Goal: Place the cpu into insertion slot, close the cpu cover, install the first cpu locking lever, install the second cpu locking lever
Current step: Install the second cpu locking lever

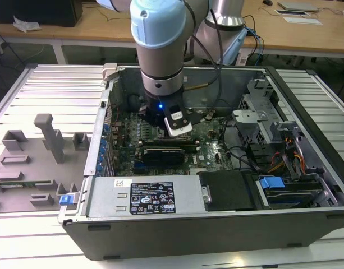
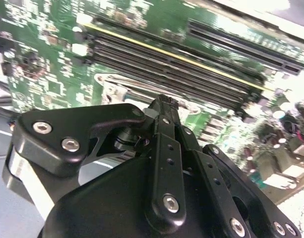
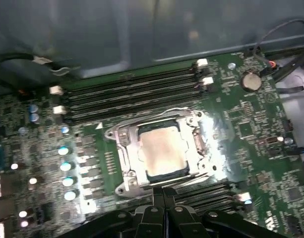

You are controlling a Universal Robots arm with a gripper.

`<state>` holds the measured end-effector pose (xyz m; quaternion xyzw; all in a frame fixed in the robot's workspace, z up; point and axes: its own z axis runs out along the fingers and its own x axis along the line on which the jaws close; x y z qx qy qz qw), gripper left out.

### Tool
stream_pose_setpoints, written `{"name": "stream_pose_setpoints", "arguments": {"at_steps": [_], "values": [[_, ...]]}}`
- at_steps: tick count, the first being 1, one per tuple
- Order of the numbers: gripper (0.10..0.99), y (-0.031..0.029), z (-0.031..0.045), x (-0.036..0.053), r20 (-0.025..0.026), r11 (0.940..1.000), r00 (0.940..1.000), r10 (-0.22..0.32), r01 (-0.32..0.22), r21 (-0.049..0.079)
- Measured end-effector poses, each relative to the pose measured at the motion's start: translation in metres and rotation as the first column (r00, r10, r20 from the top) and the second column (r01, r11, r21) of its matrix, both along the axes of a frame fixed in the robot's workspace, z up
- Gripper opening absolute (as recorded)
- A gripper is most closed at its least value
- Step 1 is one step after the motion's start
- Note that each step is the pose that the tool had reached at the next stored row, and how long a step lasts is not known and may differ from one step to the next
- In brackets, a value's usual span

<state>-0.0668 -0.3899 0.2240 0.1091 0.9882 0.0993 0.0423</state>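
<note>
Your arm reaches down into the open computer case (image 1: 306, 185), its wrist low over the green motherboard (image 1: 211, 150) in the exterior view; in the first wrist view the gripper (image 3: 161, 196) hangs just beside the near edge of the insertion slot (image 3: 123, 159), its two fingers (image 3: 156, 208) pressed together with nothing between them, so count the hand as clenched and empty; in the second wrist view the same fingers (image 2: 164, 119) meet at a single tip just above the board, with the black linkage arms filling the foreground; the cpu (image 3: 160, 150) lies flat in the slot, its dull silver-grey top facing up and square to the frame; the cpu cover (image 3: 191, 130) lies down around the chip as a bright metal frame, the chip showing through its window; whether the levers along the socket's sides are latched you cannot tell from here; long black memory slots (image 3: 132, 94) run across the board on the far side of the socket, and more of them lie beside the fingertips.
</note>
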Motion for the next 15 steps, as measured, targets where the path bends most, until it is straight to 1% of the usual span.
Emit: {"name": "stream_pose_setpoints", "arguments": {"at_steps": [2,3,6,7,8,10,11,13,15], "values": [[0.106,0.0022,0.0,0.0097,-0.0104,1.0,0.9999,0.0,0.0,-0.007],[0.106,0.0041,0.0,0.0115,-0.0125,1.0,0.9999,0.0,0.0,-0.008],[0.106,0.01,0.0,0.0137,-0.0142,1.0,0.9999,0.002,-0.002,-0.01],[0.106,0.0116,0.0,0.0139,-0.0141,0.9999,0.9998,0.014,-0.014,-0.01],[0.106,0.0123,-0.0002,0.0138,-0.0146,0.9993,0.9992,0.037,-0.037,-0.011],[0.106,0.0129,-0.0004,0.0138,-0.016,0.9982,0.9982,0.057,-0.058,-0.015],[0.106,0.0138,-0.0004,0.0138,-0.0173,0.9976,0.9976,0.068,-0.068,-0.017],[0.106,0.0194,-0.0004,0.0144,-0.021,0.9969,0.997,0.075,-0.075,-0.023],[0.106,0.0228,-0.0005,0.0152,-0.0261,0.9966,0.9968,0.075,-0.076,-0.032]]}}
